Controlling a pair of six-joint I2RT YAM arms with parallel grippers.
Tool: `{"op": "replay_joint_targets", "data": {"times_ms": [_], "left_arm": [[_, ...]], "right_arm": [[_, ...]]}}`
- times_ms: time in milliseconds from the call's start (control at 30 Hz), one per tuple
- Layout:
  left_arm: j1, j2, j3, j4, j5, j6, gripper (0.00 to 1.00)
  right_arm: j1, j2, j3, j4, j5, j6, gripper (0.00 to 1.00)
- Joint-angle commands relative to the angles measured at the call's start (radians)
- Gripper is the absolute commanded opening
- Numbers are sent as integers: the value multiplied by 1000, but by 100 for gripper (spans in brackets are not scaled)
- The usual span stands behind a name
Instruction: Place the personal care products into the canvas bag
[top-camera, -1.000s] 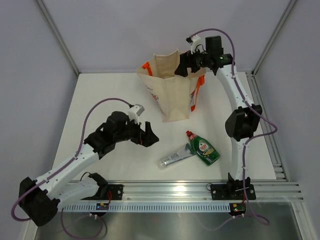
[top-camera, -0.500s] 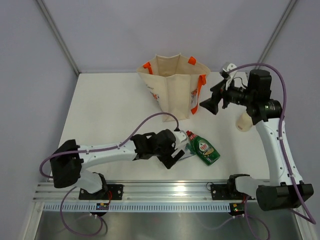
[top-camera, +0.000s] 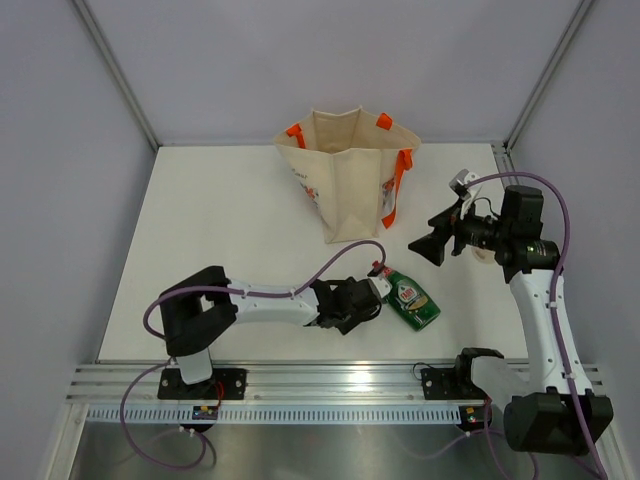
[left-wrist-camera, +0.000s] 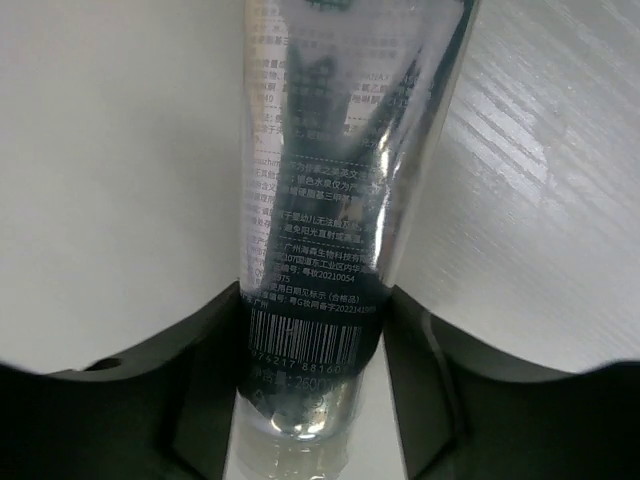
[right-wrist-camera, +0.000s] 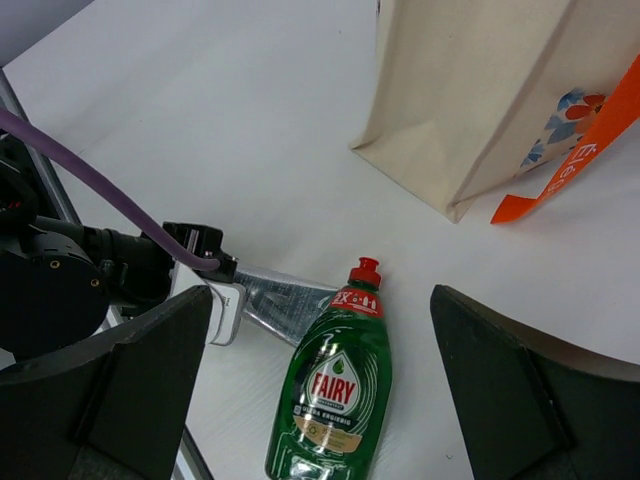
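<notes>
Overhead, first entry: canvas bag (top-camera: 345, 185), beige woven cloth, boxy and upright, with orange handles (top-camera: 400, 185), at the far middle of the smooth white table (top-camera: 220, 220). Green red-capped bottle (top-camera: 410, 300), glossy plastic with a flattened body, lies near and right of centre, its cap toward the far left. Left gripper (top-camera: 365, 300), matt black, sits low on the table just left of that cap, covering most of the tube. Right gripper (top-camera: 432, 243) hangs raised to the right of the bag, jaws spread wide around nothing. Left wrist view: silvery-green tube (left-wrist-camera: 320, 200), mirror-like skin, fine print and a barcode near its clear capped end, lying on the tabletop. Both fingers (left-wrist-camera: 205, 380) are closing on its sides at the barcode, so this pincer is not yet clamped on the tube. Right wrist view: the bottle lies label up, red ribbed cap just beside the tube's silvery end. The bag's coarse cloth corner and a small flower print sit at the far right.
</notes>
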Motion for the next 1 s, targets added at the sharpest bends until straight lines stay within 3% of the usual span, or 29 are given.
{"op": "replay_joint_targets", "data": {"times_ms": [0,100,333,500,600,767,967], "left_arm": [[-2,22,2,37,-68,-11,44],[-1,-22,-29,46,-56,-26,24],[7,-262,-61,5,-48,-69,19],[108,-475,0,-32,27,-55,20],[212,-524,77,-14,96,-42,21],[424,-524,264,108,259,-95,21],[611,-358,493,201,277,-210,20]], "right_arm": [[-27,-3,-19,64,-69,19,99],[-48,-8,-28,63,-82,13,99],[-77,-25,-43,55,-90,7,100],[-91,-34,-40,51,-87,7,99],[-97,-40,-42,52,-79,8,99],[-100,-40,-42,51,-87,12,99],[-102,-32,-42,48,-93,12,99]]}}
